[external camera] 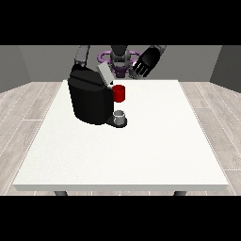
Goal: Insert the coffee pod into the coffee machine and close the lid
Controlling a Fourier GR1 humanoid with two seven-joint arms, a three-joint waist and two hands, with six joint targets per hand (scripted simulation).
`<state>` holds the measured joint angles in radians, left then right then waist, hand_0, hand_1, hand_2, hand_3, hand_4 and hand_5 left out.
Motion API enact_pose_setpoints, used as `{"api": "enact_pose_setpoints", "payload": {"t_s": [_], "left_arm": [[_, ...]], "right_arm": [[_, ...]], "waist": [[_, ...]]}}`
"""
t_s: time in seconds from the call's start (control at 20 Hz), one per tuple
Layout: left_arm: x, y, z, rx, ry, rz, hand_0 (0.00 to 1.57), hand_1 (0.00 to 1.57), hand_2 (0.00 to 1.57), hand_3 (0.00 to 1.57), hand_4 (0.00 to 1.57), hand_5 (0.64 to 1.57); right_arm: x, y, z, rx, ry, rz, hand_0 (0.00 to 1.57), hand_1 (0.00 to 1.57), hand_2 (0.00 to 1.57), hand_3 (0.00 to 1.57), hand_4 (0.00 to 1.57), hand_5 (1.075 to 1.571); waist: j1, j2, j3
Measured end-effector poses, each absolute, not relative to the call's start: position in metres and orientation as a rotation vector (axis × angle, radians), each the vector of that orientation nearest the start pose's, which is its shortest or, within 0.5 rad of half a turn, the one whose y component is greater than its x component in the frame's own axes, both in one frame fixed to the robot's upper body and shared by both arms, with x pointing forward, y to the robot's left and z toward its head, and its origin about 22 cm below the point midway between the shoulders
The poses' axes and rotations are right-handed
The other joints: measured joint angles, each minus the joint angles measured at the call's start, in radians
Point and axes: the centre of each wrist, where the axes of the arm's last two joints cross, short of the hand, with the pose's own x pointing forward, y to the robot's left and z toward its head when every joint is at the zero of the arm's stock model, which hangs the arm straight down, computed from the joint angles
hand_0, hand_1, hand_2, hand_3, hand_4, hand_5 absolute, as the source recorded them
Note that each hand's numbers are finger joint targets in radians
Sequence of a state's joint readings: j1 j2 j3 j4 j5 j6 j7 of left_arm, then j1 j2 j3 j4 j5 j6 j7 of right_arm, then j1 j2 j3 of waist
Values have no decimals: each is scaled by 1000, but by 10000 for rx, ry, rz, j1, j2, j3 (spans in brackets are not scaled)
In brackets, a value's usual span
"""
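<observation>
The near half of the counter [122, 164] offers open room to its front edge. Mid-counter, a grey thing [121, 115] sits on the tray of the coffee machine [90, 100]; it cannot be confirmed as the pod. A red thing at the machine [119, 93] sits below the raised lid [104, 74]. Beyond, the robot hand at the view's right [145, 62] hangs raised, fingers relaxed, holding nothing. The other robot hand is hidden behind the machine. Risk: a reach blocked from view could knock the lid
</observation>
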<state>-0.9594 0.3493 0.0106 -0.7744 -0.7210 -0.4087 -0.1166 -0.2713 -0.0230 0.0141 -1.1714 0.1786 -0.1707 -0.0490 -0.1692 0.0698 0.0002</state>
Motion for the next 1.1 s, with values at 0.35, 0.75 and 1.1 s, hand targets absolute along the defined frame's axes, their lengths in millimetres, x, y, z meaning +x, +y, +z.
{"api": "enact_pose_setpoints", "payload": {"t_s": [0.35,0.75,1.1], "left_arm": [[453,238,208,5215,-14624,-11223,1174,1174,1254,1266,479,1571],[458,242,249,5912,-15042,-10972,1265,1265,1303,1256,465,1571],[458,247,261,6214,-15363,-10997,1188,1188,1258,1219,461,1571]], "right_arm": [[315,-198,-3,-1934,-15785,1821,0,0,0,0,0,1571],[331,-200,31,-2168,-16594,1766,0,0,0,0,263,1571],[338,-205,49,-2211,-17055,1563,0,0,0,0,60,1571]], "waist": [[-695,454,1],[-1119,1231,-1],[-1285,1843,0]]}}
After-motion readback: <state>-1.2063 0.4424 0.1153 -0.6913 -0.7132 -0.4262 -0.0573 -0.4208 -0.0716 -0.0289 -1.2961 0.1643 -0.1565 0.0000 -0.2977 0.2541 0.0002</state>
